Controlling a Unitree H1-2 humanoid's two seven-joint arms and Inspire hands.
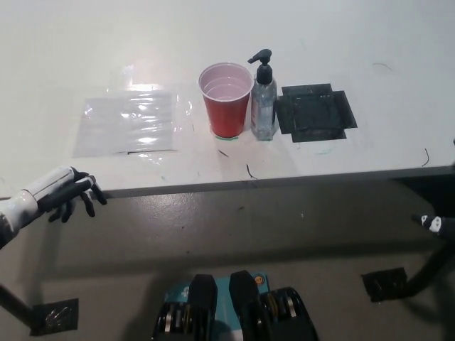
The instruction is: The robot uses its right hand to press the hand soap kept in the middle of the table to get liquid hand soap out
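A clear hand soap bottle (264,106) with a black pump head stands upright in the middle of the white table (370,42). A red plastic cup (226,99) stands touching close on its left. Only a tip of my black and white right hand (434,224) shows at the right edge, below the table's front edge and far from the bottle; its fingers cannot be read. My white left hand (60,195) rests at the lower left by the table's front edge, fingers loosely curled and apart, holding nothing.
A black taped square (315,112) lies on the table just right of the bottle. A clear plastic sheet (128,121) lies flat to the left of the cup. Grey floor lies below the table edge, with a black table foot (387,282) at lower right.
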